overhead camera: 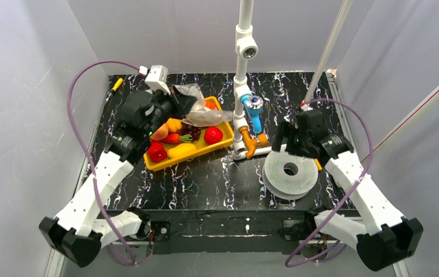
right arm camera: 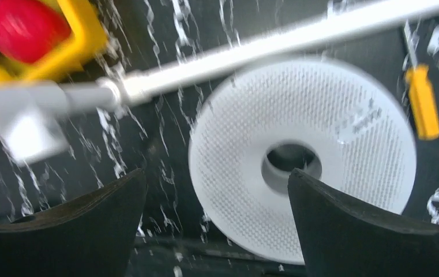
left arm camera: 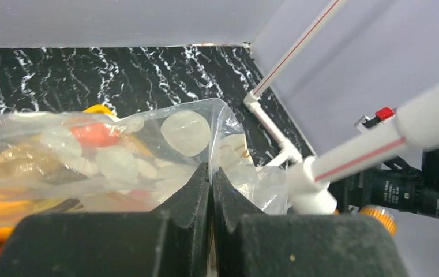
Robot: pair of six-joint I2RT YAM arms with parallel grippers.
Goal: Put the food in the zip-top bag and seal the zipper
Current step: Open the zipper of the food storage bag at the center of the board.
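Note:
The clear zip-top bag (overhead camera: 204, 113) lies crumpled over the far end of the yellow tray (overhead camera: 165, 165). My left gripper (overhead camera: 177, 101) is shut on a fold of the bag's edge (left arm camera: 221, 124); its jaws (left arm camera: 212, 168) pinch the film between them. Through the plastic I see orange and red food (left arm camera: 93, 134). More food lies in the tray: a red pepper (overhead camera: 157, 152), a yellow piece (overhead camera: 182, 151), a red apple (overhead camera: 213, 135) and purple grapes (overhead camera: 191, 130). I cannot make out the zipper. My right gripper (right arm camera: 217, 179) hangs open and empty over the table.
A white spool disc (overhead camera: 290, 171) lies under and beside my right gripper (overhead camera: 281, 140). A white pipe stand (overhead camera: 241, 81) with blue and orange fittings (overhead camera: 255, 118) rises between the arms, right of the tray. A small yellow piece (right arm camera: 423, 103) lies beyond the disc.

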